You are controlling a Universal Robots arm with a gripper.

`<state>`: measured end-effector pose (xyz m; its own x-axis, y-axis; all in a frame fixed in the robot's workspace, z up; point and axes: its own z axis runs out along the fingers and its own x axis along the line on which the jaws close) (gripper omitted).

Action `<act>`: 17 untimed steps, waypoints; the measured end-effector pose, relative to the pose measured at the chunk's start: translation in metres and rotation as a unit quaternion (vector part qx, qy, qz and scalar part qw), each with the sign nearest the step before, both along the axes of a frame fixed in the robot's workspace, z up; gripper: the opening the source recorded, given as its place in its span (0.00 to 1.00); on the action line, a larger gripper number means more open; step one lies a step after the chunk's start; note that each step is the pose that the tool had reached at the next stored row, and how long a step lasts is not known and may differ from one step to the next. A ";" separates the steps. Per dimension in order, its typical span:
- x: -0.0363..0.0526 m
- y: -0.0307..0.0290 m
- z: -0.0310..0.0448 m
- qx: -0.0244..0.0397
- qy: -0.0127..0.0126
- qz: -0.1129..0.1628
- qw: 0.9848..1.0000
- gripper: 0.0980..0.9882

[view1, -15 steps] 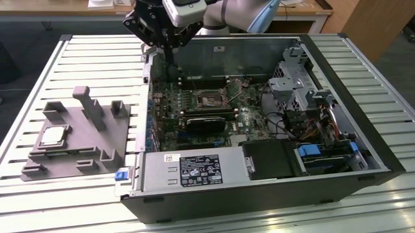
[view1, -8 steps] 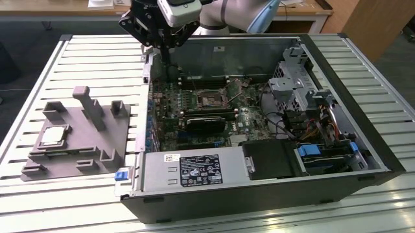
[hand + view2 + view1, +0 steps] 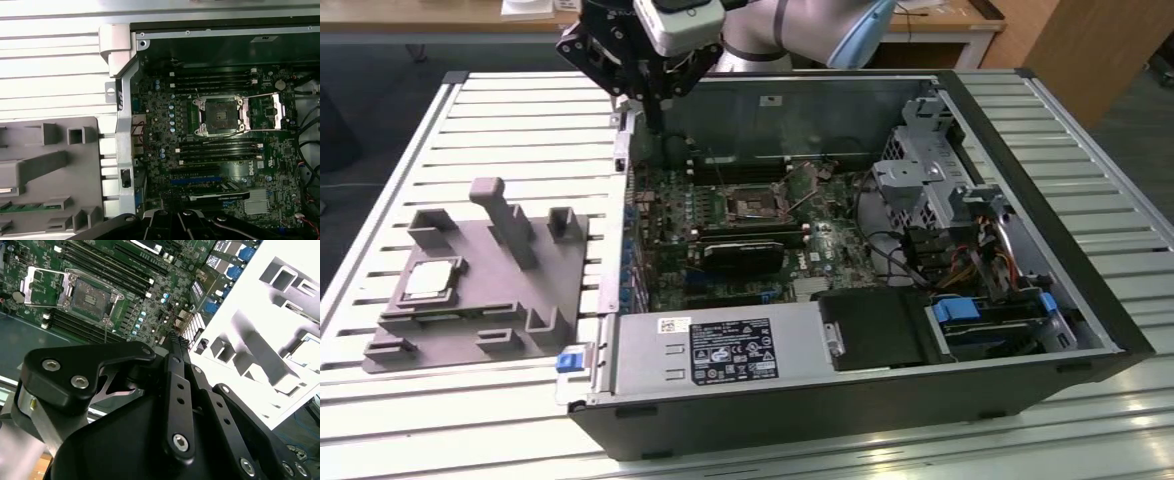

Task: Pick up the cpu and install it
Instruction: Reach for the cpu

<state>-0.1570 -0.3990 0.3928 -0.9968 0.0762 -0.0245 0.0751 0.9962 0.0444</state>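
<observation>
Slatted metal table, grey tray beside open computer case

Silvery metal cpu, matt plastic tray

The exterior view stands high above the counter and looks down at a slant. It is far enough off to take in the whole open computer case and the grey tray at the exterior view's left. The first wrist view looks nearly straight down, close over the case's edge, while the second wrist view peers slantwise past the claw. All three share the motherboard socket and the tray.
</observation>
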 end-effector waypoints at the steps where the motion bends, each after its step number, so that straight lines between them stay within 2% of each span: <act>1: -0.0007 0.0000 0.0000 0.000 0.000 0.000 1.000 0.01; 17: -0.0120 0.0000 -0.0002 0.000 0.000 0.000 1.000 0.01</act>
